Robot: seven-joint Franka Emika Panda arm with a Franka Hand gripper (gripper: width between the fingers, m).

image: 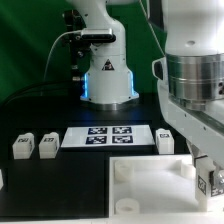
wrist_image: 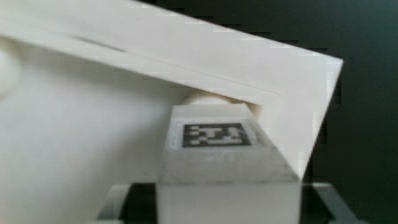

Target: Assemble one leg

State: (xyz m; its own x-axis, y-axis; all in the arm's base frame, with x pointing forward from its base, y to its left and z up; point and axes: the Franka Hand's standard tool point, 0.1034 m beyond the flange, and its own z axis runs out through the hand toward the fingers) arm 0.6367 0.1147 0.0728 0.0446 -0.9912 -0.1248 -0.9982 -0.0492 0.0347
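Observation:
My gripper (wrist_image: pixel 222 206) is shut on a leg (wrist_image: pixel 217 150), a small white post with a black-and-white tag facing the wrist camera. The dark fingers (wrist_image: pixel 132 202) press on both of its sides. The leg's far end sits against the corner of the large white square tray (wrist_image: pixel 107 110), tucked just under its rim. In the exterior view the gripper (image: pixel 206 182) stands at the right, over the tray's right side (image: pixel 150 172), with the held leg's tag (image: pixel 203 186) showing between the fingers.
The marker board (image: pixel 108 137) lies behind the tray. Two loose legs (image: pixel 22 146) (image: pixel 46 145) stand at the exterior view's left, and another one (image: pixel 166 141) stands right of the marker board. The robot base (image: pixel 108 80) is at the back.

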